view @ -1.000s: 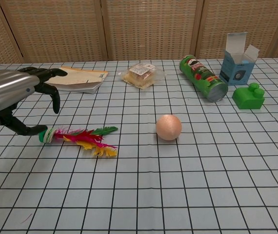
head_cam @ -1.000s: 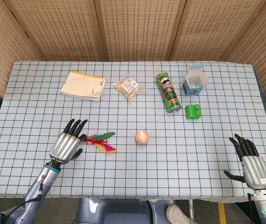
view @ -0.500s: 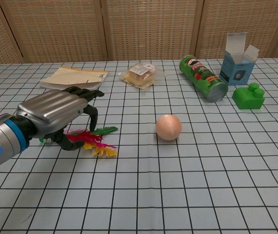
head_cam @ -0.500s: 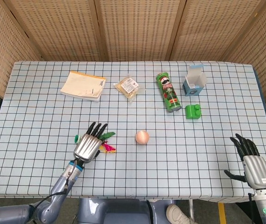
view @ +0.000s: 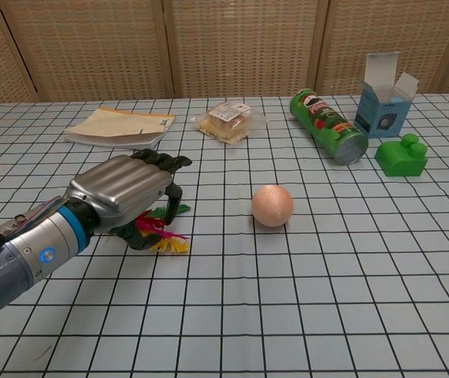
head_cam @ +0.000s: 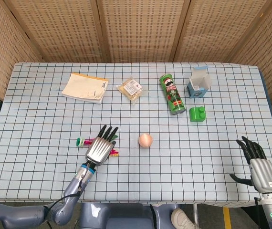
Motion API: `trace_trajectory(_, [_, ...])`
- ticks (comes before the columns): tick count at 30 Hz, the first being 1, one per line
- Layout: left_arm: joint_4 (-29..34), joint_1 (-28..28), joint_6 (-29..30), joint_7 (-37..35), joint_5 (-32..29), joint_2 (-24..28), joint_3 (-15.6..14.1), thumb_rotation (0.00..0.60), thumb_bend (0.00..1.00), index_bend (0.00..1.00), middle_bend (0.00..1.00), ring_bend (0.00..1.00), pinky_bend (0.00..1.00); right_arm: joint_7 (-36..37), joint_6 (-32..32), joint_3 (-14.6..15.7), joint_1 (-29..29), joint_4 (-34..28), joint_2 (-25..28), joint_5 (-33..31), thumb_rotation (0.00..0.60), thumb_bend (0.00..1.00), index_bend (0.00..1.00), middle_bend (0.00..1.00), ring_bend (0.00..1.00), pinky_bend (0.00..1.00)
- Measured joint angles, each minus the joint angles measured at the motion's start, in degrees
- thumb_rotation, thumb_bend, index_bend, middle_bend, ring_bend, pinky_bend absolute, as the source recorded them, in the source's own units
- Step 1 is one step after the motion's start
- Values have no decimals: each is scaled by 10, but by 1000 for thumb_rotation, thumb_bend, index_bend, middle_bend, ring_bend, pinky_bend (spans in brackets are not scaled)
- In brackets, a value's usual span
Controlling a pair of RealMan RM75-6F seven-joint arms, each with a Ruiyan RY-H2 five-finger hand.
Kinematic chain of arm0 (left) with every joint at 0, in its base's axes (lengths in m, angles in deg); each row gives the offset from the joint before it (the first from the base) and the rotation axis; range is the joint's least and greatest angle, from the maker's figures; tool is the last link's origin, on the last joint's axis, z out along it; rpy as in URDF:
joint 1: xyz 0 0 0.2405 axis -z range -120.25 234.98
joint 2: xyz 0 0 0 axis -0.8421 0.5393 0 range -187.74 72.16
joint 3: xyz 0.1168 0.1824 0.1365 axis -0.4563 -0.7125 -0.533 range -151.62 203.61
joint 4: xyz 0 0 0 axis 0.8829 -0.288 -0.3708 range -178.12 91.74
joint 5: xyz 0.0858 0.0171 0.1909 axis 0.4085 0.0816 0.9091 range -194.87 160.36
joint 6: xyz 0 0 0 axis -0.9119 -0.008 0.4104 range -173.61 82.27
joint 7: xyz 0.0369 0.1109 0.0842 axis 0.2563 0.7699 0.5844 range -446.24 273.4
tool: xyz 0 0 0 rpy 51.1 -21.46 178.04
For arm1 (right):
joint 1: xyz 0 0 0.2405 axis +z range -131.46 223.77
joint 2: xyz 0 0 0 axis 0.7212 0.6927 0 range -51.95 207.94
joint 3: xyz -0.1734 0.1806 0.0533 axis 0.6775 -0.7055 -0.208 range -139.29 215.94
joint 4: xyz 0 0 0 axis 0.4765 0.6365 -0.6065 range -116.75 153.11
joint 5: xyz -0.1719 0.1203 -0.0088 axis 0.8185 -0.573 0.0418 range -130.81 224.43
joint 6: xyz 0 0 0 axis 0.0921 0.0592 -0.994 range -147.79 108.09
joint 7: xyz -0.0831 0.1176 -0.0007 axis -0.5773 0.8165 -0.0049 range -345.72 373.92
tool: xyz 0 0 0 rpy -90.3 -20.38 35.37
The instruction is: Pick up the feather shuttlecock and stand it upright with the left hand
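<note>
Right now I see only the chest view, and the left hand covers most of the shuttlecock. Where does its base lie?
Observer: In the head view, the green base of the shuttlecock sticks out to the left of the left hand. It lies flat on the cloth, not upright. The hand is over the feather end, not the base.
Operator: And the right hand? My view does not show it at all.
Observer: The right hand is near the right front corner of the table, fingers apart, holding nothing.
</note>
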Motion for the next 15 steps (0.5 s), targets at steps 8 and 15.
trace_trajectory(8, [-23,9,7,7,-4,-19,-8,600,336,538,0,0,0,4,0,0,0,1,1,0,600,41,2,0,0,0])
trace_trajectory(15, [-38,17,6,10,-7,-28,-8,600,341,550,0,0,0,6,0,0,0,1,1,1,600,40,2,0,0,0])
